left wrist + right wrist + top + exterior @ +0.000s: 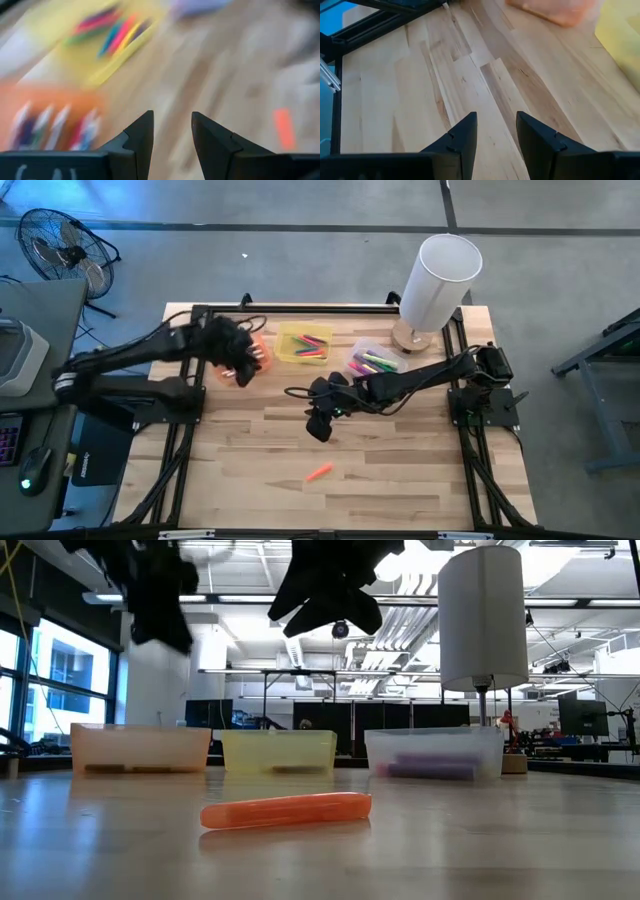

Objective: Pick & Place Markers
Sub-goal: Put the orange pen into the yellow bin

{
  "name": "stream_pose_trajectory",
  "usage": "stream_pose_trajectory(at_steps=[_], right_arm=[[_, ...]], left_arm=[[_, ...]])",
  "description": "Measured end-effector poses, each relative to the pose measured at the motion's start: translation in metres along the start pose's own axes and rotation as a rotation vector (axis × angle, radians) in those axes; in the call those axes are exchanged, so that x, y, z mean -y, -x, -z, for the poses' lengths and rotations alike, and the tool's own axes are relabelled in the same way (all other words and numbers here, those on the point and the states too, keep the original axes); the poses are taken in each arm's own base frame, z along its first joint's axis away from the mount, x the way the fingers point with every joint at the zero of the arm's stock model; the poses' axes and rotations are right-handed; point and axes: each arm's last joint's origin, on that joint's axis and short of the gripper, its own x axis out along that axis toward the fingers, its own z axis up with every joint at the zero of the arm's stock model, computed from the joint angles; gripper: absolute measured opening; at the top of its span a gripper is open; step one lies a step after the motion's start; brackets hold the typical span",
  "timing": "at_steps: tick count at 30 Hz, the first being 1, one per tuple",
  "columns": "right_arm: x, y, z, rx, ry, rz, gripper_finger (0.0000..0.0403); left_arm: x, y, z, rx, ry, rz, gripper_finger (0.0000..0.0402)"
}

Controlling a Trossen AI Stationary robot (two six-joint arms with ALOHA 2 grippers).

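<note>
Short orange capped marker pen [319, 472] lying alone on near-centre of wooden table [400, 470], well apart from both grippers. Left gripper [240, 368] hovering over small orange plastic bin [262, 354] at far left, fingers parted, gripping nothing. Right gripper [319, 426] hanging above table centre, fingers spread, empty.
</note>
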Motion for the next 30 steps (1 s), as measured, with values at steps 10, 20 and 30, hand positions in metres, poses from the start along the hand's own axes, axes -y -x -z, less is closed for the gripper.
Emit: stream_pose_trajectory(at_steps=[10,20,30], right_arm=[[-0.008,0.003,0.013,-0.119,0.300,-0.103,0.0116],[-0.063,0.017,0.088,-0.340,0.580,-0.128,0.0015],[-0.092,-0.036,0.119,-0.411,0.582,-0.109,0.0015]], left_arm=[[0.048,0.008,0.032,0.180,-0.193,0.134,0.0131],[0.052,0.005,0.043,0.134,-0.237,0.154,0.0131],[0.051,0.004,0.046,0.097,-0.259,0.152,0.0131]])
